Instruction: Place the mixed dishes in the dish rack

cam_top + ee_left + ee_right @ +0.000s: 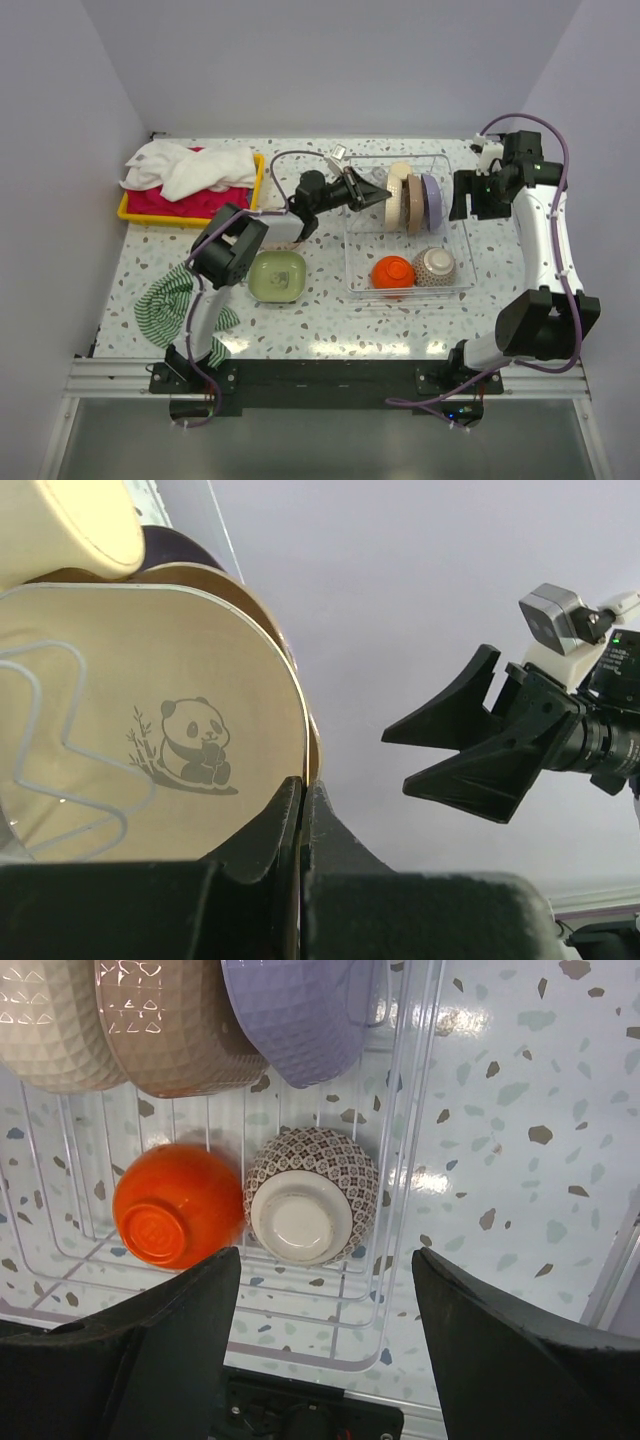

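Left gripper: jaws pressed together. In the left wrist view its fingertips sit right at the rim of the tan panda plate. You cannot tell from here whether that rim is pinched between them or only touched.

The panda plate stands on edge in the dish rack, printed face toward the left wrist camera, with a wire divider across the face.

The rack sits right of centre on the speckled table.
- Far half: three plates upright, side by side. From above, the lilac plate is on the right and the tan ones are to its left. In the right wrist view you see their faceted backs: beige, brown-tan, lilac.
- Near half: the orange bowl and the speckled bowl, both upside down, feet up, touching each other.

Right gripper: jaws spread wide with nothing between them. It hangs just beside the rack's right edge, at about the level of the plates. Its own camera looks down past the open fingers onto the two bowls. The left wrist view also shows it gaping, clear of the plates.

Outside the rack:
- A pale green square dish lies flat on the table just left of the rack, beside the left arm.
- The green striped cloth is bunched at the near left.
- The yellow tray of white towels is at the far left.
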Robot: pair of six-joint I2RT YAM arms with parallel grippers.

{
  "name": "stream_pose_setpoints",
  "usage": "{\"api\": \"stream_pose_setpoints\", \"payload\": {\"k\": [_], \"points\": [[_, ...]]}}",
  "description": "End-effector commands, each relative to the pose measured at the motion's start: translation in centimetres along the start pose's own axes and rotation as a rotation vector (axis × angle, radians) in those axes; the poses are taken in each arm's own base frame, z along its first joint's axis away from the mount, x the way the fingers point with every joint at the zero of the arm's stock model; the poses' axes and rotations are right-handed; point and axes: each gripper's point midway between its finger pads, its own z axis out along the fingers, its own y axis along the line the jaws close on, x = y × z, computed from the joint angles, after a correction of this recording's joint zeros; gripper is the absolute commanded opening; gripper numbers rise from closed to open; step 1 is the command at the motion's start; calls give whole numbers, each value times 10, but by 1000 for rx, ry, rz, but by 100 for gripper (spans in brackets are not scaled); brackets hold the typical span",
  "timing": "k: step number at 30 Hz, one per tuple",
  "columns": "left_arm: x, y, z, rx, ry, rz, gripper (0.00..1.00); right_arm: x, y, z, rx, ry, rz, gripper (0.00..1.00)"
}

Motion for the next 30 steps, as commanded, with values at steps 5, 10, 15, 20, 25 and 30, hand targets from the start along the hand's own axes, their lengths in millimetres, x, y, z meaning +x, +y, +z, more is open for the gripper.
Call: {"api": "stream_pose_setpoints", "payload": {"k": [5, 10, 15, 20, 25, 30], "points": [[-15, -16, 7, -8, -35, -42, 44, -1, -2, -11, 24, -27, -16, 74], [-15, -23, 2, -54, -13, 25, 74, -3, 2, -12, 4, -43, -9, 74], [-14, -7, -33, -204, 81, 171, 78, -6, 9, -12, -36, -54, 3, 74], [-32, 25, -103, -410, 177, 310, 80, -15, 18, -10, -91, -76, 5, 74], [-11, 29, -171, -520, 419, 440, 81, -30, 28, -12, -151, -123, 9, 74], [21, 28, -226, -502, 708, 657, 81, -33, 39, -13, -213, -141, 15, 74]]}}
